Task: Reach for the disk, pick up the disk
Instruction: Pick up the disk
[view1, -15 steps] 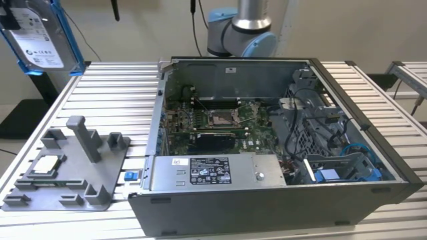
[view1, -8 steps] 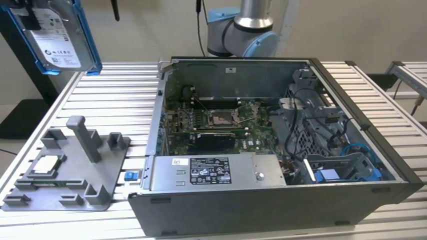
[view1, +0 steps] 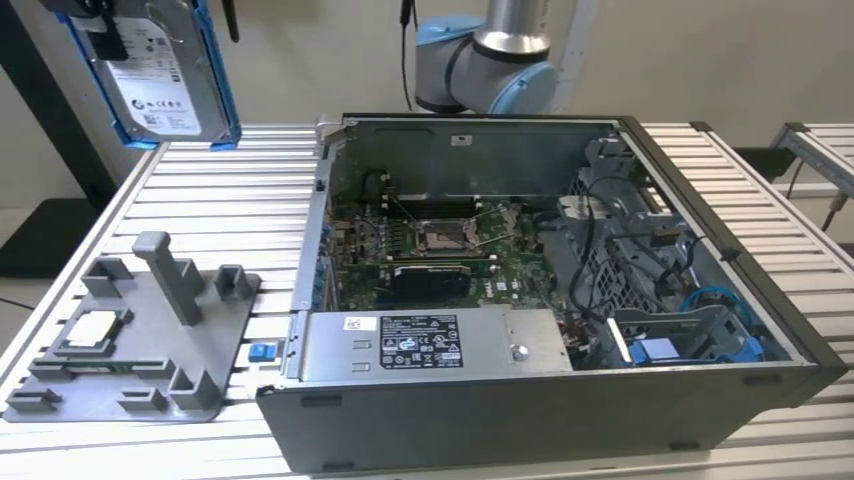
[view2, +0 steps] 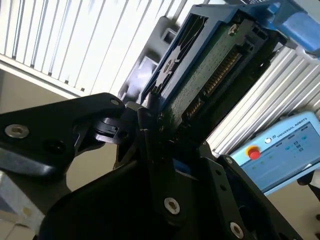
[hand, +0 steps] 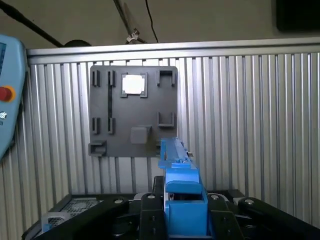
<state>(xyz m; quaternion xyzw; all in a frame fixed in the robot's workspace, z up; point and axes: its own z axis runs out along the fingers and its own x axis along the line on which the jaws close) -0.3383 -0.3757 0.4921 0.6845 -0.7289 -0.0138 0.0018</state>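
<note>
The disk (view1: 163, 75), a silver-grey drive with a white label and a blue frame, hangs upright in the air above the table's far corner on the exterior view's left. My gripper (view1: 100, 22) is shut on its upper end, mostly cut off by the picture's edge. In the second wrist view the disk (view2: 210, 70) shows its green circuit board side, clamped between the black fingers (view2: 145, 130). In the first wrist view the disk (hand: 177, 170) is seen edge-on as a blue strip held in my gripper (hand: 182, 202).
An open computer case (view1: 534, 410) fills the slatted table's middle and right. A grey holder plate (view1: 134, 340) with a square chip (view1: 90, 328) lies at the near left, a small blue bracket (view1: 262, 351) beside it. A teach pendant (view2: 280, 145) sits at the table's edge.
</note>
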